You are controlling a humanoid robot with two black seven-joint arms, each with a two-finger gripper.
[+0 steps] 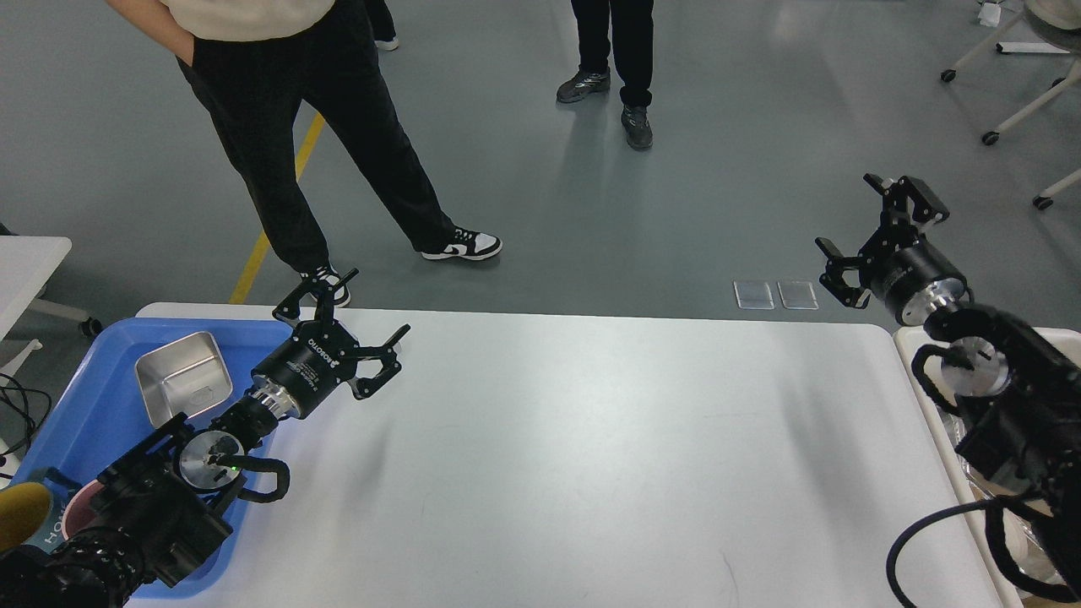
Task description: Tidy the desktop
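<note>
The desktop [591, 456] is a wide white tabletop with rounded corners, and its surface is bare. My left gripper [350, 317] is open and empty, held above the table's far left part, beside the blue tray [84, 397]. My right gripper [870, 228] is open and empty, raised above the far right corner of the desktop. Its arm covers most of the beige bin [908, 346] at the right edge.
The blue tray holds a steel square dish [181, 384], and a pink cup [80, 519] and a yellow cup [17, 519] sit at its near end. People stand on the grey floor beyond the table, one [321, 127] close to its far left corner.
</note>
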